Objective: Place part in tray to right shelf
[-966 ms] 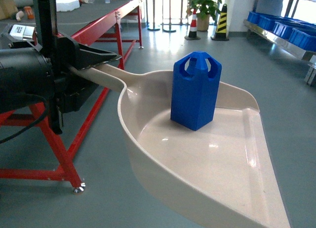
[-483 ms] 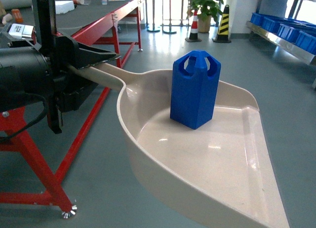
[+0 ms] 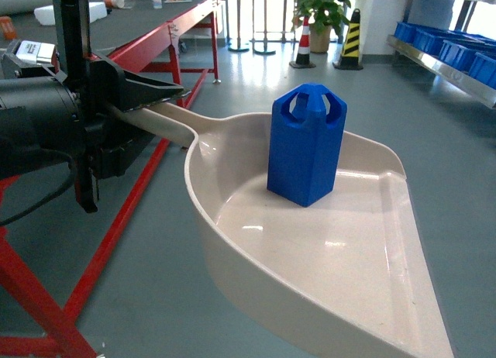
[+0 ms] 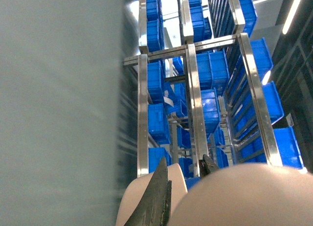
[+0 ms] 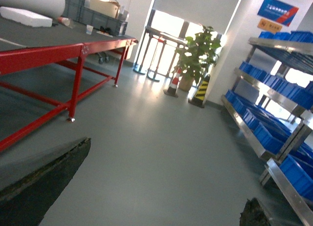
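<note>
Blue part [image 3: 307,143] stands loose beyond our left fingers [image 3: 143,91] pinching the scoop's handle [image 3: 167,118]; any tilt could topple it.

matte black left arm [image 3: 39,129], black cable, dark wedge-shaped fingers [image 3: 151,88]

— The tray [image 3: 325,257]?
— Glossy cream plastic, smooth, catching the lights.
— The part [image 3: 305,145]?
— Smooth blue plastic, mild sheen.
— And the shelf [image 5: 274,113]?
— Shiny bare metal rails, blue plastic crates [image 5: 274,138]. The floor [image 5: 156,152] is smooth grey, faintly reflective.
</note>
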